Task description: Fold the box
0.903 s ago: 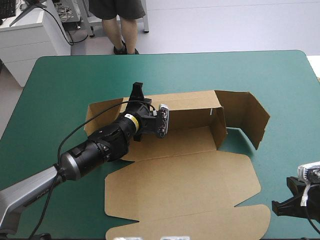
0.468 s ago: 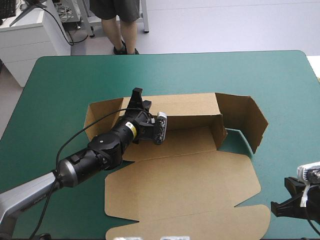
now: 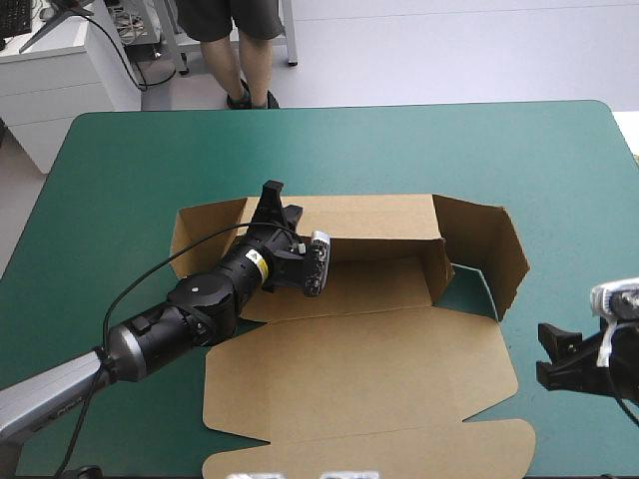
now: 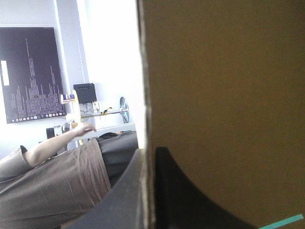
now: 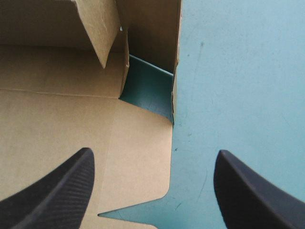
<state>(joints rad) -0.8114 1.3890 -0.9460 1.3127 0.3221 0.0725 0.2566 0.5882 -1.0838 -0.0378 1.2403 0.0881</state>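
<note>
The box (image 3: 359, 369), a cut sheet of brown board, lies about the middle of the teal-green table cover (image 3: 150, 160), with its far wall and right end flap raised and its lid flat on the near side. Since just before, the box has slid slightly left and its right flap has swung round with it. The left black-finned gripper (image 3: 280, 205) is clenched on the box's far wall, one finger on each side of the board. The right gripper (image 3: 547, 354), jaws spread wide, has moved nearer the box's right corner, probably ready to tuck that flap
</note>
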